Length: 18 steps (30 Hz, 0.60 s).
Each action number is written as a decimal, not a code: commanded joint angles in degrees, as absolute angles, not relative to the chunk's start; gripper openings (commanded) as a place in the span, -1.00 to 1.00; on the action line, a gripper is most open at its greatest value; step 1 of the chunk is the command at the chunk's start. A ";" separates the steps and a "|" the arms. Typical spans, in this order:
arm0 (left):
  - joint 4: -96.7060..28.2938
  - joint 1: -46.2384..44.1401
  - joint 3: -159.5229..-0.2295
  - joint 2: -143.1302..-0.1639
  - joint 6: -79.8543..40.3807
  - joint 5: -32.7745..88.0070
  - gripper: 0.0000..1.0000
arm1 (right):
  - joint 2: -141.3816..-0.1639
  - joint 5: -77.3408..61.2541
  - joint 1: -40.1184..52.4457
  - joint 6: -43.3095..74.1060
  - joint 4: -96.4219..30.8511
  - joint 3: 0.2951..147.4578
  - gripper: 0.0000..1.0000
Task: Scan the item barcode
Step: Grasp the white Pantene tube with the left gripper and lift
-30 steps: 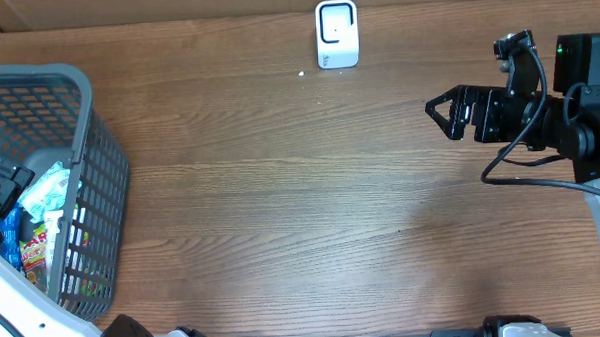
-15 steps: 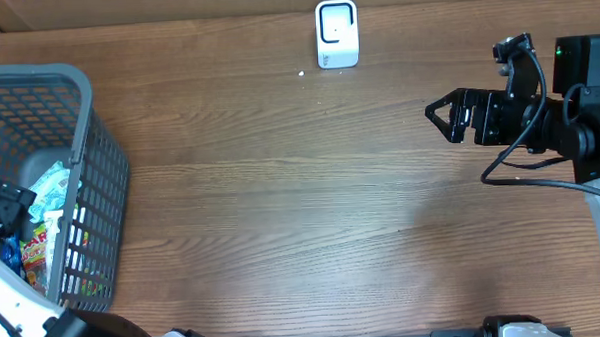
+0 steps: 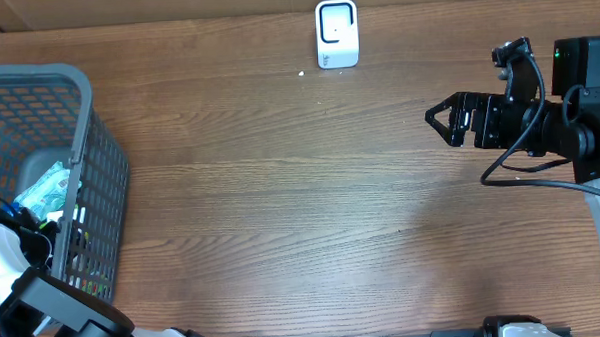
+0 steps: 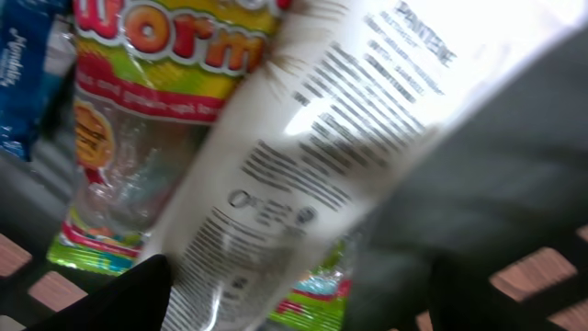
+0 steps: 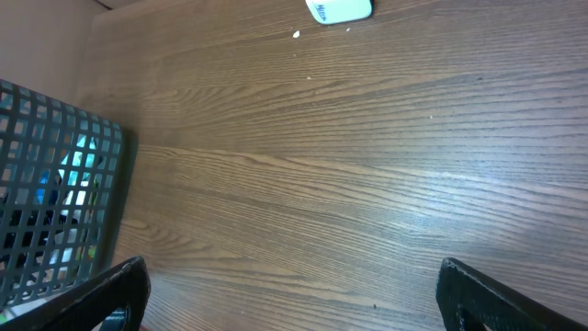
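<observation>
**Left tool** (image 4: 303, 303): down inside the grey plastic mesh basket (image 3: 89, 146) at the left edge of the brown wood-grain table (image 3: 281, 209). Its fingers stand well apart. The lower end of a white printed plastic tube (image 4: 303, 184) lies between them. The right finger is clear of the tube, so nothing is gripped yet.

**Right tool** (image 3: 433, 114): wide open and empty, above the table near its right edge.

**Item:** judged to be the white tube. It lies slantwise in the basket on a clear gummy-sweet bag with a yellow and red header (image 4: 119, 138). A blue packet (image 4: 23, 83) sits just beside that bag.

**Scanner:** small white box (image 3: 336, 32) at the middle of the far edge, well apart from the basket.

**Risks:**
- The tube is round and glossy, so a pinch near its end could squeeze it out sideways.
- The fingers could catch the sweet bag under the tube and lift both.
- On the way up, the tube's long end could snag the basket wall.
- No barcode is visible on the upturned face, so it may need turning at the scanner.

**Writing:**
- The tube heading appears to read "PANTENE"; the small print below it is blurred.
- The bag shows "worm" in red letters.
- The script on the blue packet is not legible.
</observation>
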State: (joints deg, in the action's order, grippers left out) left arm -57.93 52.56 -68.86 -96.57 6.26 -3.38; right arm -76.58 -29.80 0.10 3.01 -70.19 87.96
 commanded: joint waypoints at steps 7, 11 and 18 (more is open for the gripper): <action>-51.90 52.86 -67.53 -98.89 8.21 -7.79 0.66 | -76.64 -30.06 0.36 2.94 -70.87 89.32 1.00; -52.49 52.40 -67.48 -101.16 7.90 -1.06 -0.07 | -76.64 -30.06 0.36 2.96 -70.81 89.32 1.00; -54.57 50.50 -67.48 -103.66 -0.43 6.85 -0.74 | -76.64 -27.94 0.36 4.67 -69.08 89.32 1.00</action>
State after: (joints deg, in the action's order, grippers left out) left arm -53.98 51.96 -68.27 -100.97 2.92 3.64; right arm -76.58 -28.62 0.10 3.16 -70.02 87.96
